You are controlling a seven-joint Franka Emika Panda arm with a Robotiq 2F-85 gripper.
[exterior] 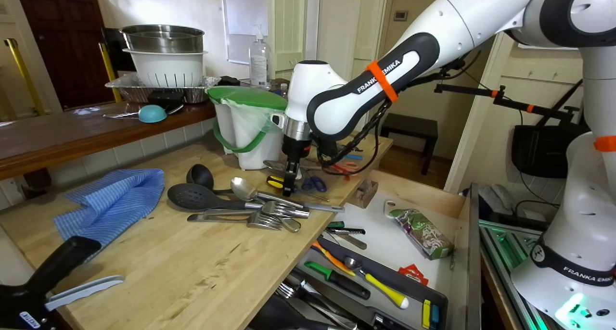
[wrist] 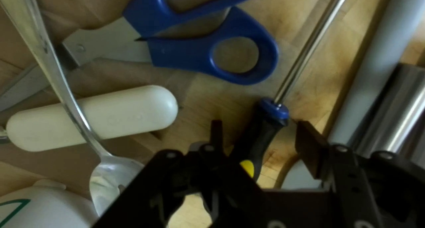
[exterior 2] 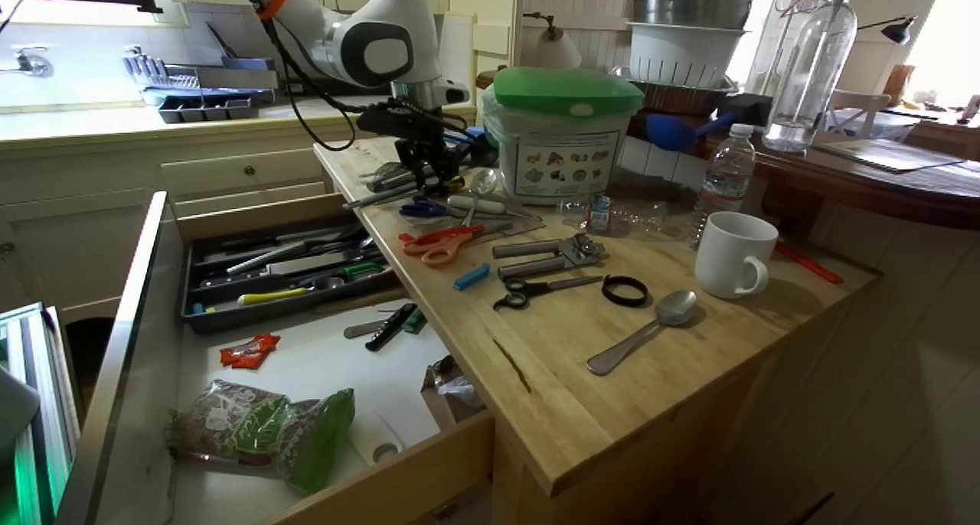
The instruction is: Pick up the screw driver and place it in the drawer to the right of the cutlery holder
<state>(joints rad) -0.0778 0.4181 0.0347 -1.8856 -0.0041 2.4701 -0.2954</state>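
The screwdriver (wrist: 259, 135) lies on the wooden counter, its black and yellow handle with a blue collar near the jaws and its thin shaft pointing up and right in the wrist view. Its yellow handle shows beside the gripper in both exterior views (exterior: 275, 181) (exterior 2: 457, 183). My gripper (wrist: 260, 131) is open and low over the counter, with the handle between its fingers; the handle's end is hidden by the gripper. The gripper also shows in both exterior views (exterior: 289, 183) (exterior 2: 425, 171). The drawer (exterior 2: 413, 475) is open beside the counter and holds the dark cutlery holder (exterior 2: 253, 317).
Blue scissors (wrist: 189, 52), a white-handled tool (wrist: 96, 118) and a spoon (wrist: 113, 178) lie beside the screwdriver. Grey and metal utensil handles (wrist: 382, 65) lie on its other side. A green-lidded bucket (exterior: 248, 128) stands close by. A bag (exterior: 421, 234) and red packets (exterior: 413, 274) lie in the drawer.
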